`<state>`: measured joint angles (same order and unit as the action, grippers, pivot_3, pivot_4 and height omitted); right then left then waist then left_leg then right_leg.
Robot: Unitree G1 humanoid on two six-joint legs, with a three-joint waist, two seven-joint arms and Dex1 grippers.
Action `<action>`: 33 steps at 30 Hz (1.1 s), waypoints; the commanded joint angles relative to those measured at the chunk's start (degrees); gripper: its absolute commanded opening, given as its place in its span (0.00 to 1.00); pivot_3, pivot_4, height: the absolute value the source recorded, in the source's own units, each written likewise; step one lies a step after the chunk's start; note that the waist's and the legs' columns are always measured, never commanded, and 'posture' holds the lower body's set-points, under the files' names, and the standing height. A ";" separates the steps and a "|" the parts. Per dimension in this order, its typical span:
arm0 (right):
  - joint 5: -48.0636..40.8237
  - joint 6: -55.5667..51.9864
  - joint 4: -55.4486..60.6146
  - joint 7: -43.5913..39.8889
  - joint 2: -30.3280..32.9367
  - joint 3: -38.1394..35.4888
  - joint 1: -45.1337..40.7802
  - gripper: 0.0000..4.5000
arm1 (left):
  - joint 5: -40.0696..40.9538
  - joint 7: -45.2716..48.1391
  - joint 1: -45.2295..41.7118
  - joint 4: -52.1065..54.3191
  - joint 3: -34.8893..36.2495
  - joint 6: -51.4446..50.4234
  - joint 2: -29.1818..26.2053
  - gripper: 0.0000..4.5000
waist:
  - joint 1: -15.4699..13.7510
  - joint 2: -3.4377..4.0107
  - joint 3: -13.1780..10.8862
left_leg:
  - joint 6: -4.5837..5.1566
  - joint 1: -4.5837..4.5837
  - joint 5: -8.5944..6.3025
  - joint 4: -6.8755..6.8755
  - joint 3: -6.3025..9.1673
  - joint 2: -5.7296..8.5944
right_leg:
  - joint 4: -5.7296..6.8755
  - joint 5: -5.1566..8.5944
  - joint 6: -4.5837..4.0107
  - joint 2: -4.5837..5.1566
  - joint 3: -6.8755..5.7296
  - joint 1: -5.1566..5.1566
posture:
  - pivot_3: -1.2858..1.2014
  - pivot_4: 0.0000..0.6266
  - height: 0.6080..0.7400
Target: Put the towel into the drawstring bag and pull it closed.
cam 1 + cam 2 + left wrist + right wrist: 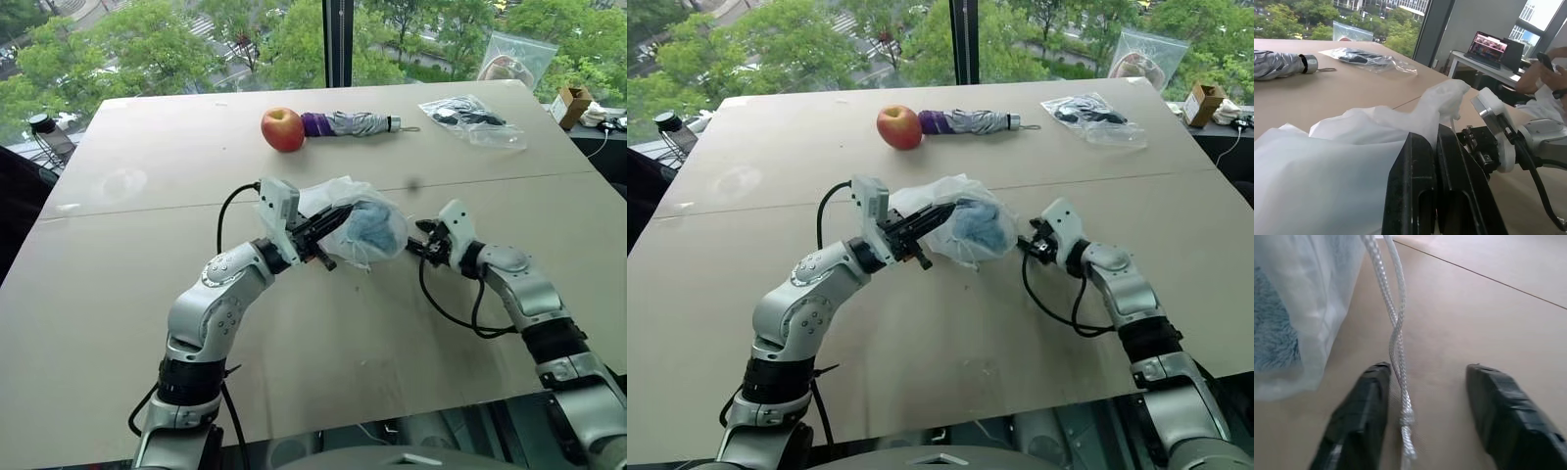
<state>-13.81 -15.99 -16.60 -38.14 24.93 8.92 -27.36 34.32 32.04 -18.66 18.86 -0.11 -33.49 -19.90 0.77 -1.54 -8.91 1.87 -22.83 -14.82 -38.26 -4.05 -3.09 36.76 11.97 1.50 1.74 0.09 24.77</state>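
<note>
Tan table (147,294), left tool (338,220) pinching drawstring bag (343,201), towel (377,227) inside

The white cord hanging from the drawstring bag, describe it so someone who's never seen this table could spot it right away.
On the large tan table, find the thin translucent white drawstring bag with the light-blue fluffy towel inside, held up in the shut left gripper. Beside it hangs a twisted white braided cord, knotted near its end, dangling between the open right gripper's black fingers.
</note>
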 commanded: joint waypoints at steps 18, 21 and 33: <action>3.33 4.79 4.04 12.55 1.07 -13.31 -2.18 0.00 | -1.74 2.92 -1.38 -0.79 -0.59 1.53 -0.98 0.06 | -0.66 -0.02 -0.02 | 0.00 -0.03 0.00 -0.10 -0.06 0.17 | -0.01 0.12 -0.15 0.12 0.16 -0.02 | 0.52 0.24 1.00; 3.66 4.74 4.04 12.18 0.48 -12.68 -3.35 0.00 | -3.88 3.40 -2.05 -1.57 -0.88 3.24 -1.51 0.29 | -0.13 -0.02 -0.02 | 0.00 -0.04 0.00 -0.03 -0.06 0.15 | -0.01 -0.03 0.07 0.08 0.08 -0.02 | 0.52 0.24 1.00; 4.10 4.23 5.78 11.79 -1.60 -12.29 -1.51 0.00 | 5.43 8.87 4.27 10.12 -3.55 -7.29 -5.99 0.66 | 0.10 0.00 -0.03 | 0.01 -0.05 -0.02 0.07 -0.01 0.06 | -0.05 0.01 0.15 0.07 0.20 0.05 | 0.52 0.24 1.00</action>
<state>-9.35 -12.28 -13.59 -26.41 23.26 -2.42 -28.75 38.36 39.65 -14.90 25.55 -2.08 -39.48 -25.50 0.87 -1.54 -8.94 1.88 -22.84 -14.84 -38.19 -4.07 -3.03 36.74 11.98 1.65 1.80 0.34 24.81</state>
